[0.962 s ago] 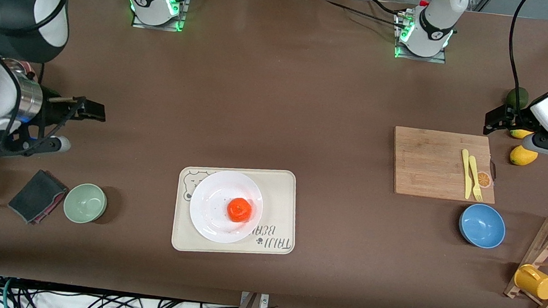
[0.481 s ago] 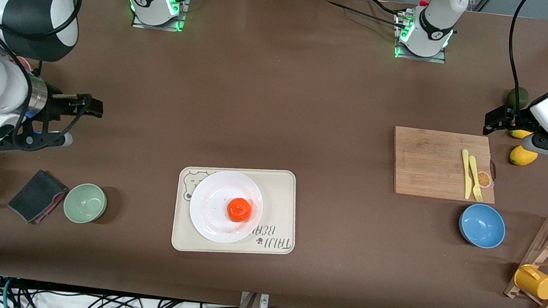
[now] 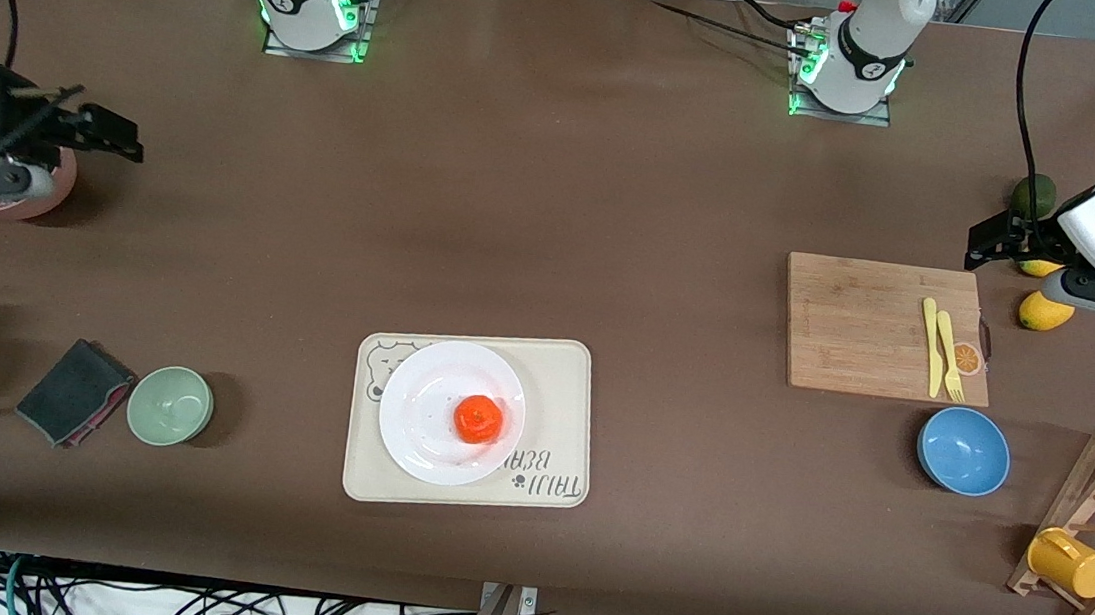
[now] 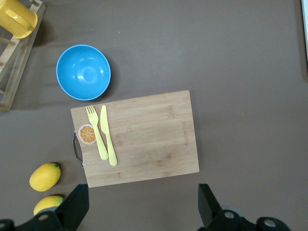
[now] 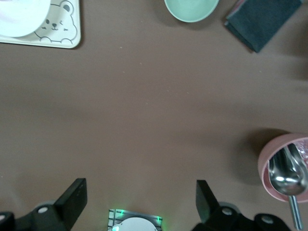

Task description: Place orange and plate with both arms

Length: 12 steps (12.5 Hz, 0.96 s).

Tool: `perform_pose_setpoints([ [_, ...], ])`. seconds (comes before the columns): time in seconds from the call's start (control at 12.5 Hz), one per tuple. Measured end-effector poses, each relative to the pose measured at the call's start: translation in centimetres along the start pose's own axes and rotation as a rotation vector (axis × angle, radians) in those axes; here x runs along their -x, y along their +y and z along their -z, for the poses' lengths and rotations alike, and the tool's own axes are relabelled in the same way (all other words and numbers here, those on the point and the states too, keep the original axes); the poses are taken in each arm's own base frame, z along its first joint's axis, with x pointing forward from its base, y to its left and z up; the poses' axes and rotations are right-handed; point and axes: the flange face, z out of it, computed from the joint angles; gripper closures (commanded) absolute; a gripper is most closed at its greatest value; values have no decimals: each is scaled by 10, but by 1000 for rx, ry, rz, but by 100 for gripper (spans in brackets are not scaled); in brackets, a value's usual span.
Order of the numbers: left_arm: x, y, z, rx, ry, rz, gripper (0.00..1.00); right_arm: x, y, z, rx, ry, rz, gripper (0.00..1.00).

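The orange (image 3: 479,418) lies on the white plate (image 3: 417,406), which rests on a cream bear-printed tray (image 3: 562,381) nearer the front camera. An edge of the plate (image 5: 19,13) shows in the right wrist view; the orange is out of that view. My right gripper (image 3: 114,135) is open and empty, up over bare table at the right arm's end, well apart from the plate; it also shows in its wrist view (image 5: 139,202). My left gripper (image 3: 991,240) is open and empty, waiting beside the cutting board (image 3: 857,322); its wrist view (image 4: 142,207) shows nothing between its fingers.
A pink cup (image 3: 27,187) with a metal spoon (image 5: 286,175) stands under the right arm. A green bowl (image 3: 170,405), dark cloth (image 3: 75,392), blue bowl (image 3: 964,450), lemons (image 3: 1045,310), yellow fork and knife (image 3: 940,347) and a rack with a yellow mug (image 3: 1070,564) stand around.
My right arm has drawn back from the plate toward its own end of the table and risen, uncovering the pink cup. The left arm, plate and orange have not moved.
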Motion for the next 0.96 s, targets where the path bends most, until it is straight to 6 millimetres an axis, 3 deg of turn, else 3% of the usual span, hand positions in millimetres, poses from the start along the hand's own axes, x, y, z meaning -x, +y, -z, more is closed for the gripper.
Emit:
perform_pose_setpoints([
  [0.64,0,0,0,0,0,0,0,1,6,-8,39,-7,-4,0],
  [0.96,0,0,0,0,-1,0,0,3,20,10,55,30,-28,0],
])
